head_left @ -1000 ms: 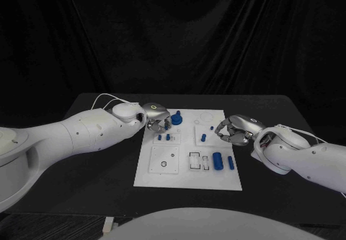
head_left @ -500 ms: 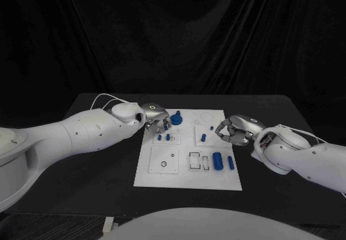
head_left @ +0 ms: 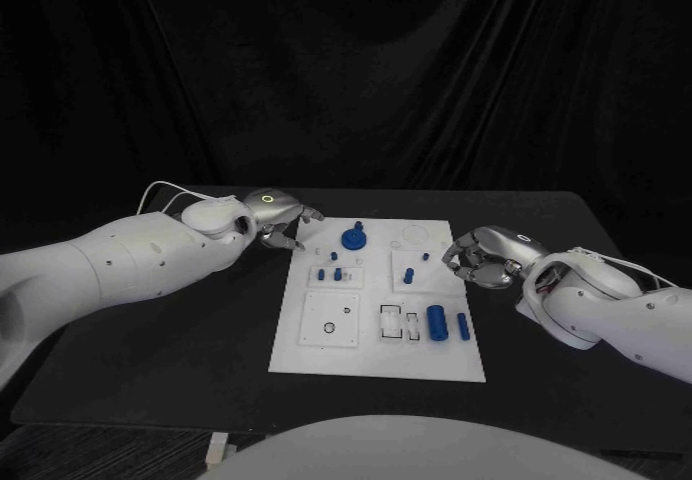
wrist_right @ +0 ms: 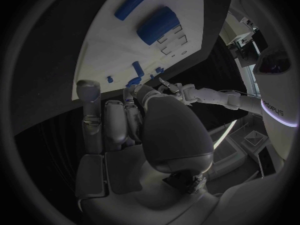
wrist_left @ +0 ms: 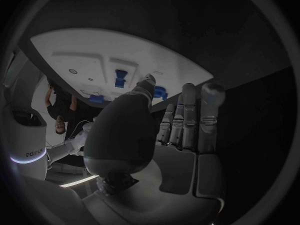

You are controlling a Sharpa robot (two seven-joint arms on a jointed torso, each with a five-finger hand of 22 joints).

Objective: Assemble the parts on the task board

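Both hands have pulled back from the board (head_left: 378, 350) since a second ago. Then the left hand (head_left: 278, 217) was over the far left corner of the board, by the blue knob (head_left: 353, 238). Now it sits off the board's far left corner, over the black counter (head_left: 173, 340). The right hand (head_left: 483, 258) has slid a little off the board's right edge.

Nearest on the flat white board is a fat blue peg (head_left: 436, 325) lying down, with a thin blue peg (head_left: 462, 324) beside it on the right. Just left of them are small box-shaped slots (head_left: 392, 321). Left of those is a raised square plate (head_left: 330, 320) with a small ring on it.

Farther back a short blue piece (head_left: 408, 274) lies on another square plate. To its left, small blue studs (head_left: 329, 274) stand up. At the far end sits the round blue knob, with a faint circle (head_left: 415, 233) marked to its right.

In the right wrist view the word "edurus" can just about be made out on the robot's body.

The right hand is shiny silver. Its fingers are curled in and it holds nothing. In the left wrist view the left hand's fingers (wrist_left: 187, 115) are straight and side by side, and it holds nothing.
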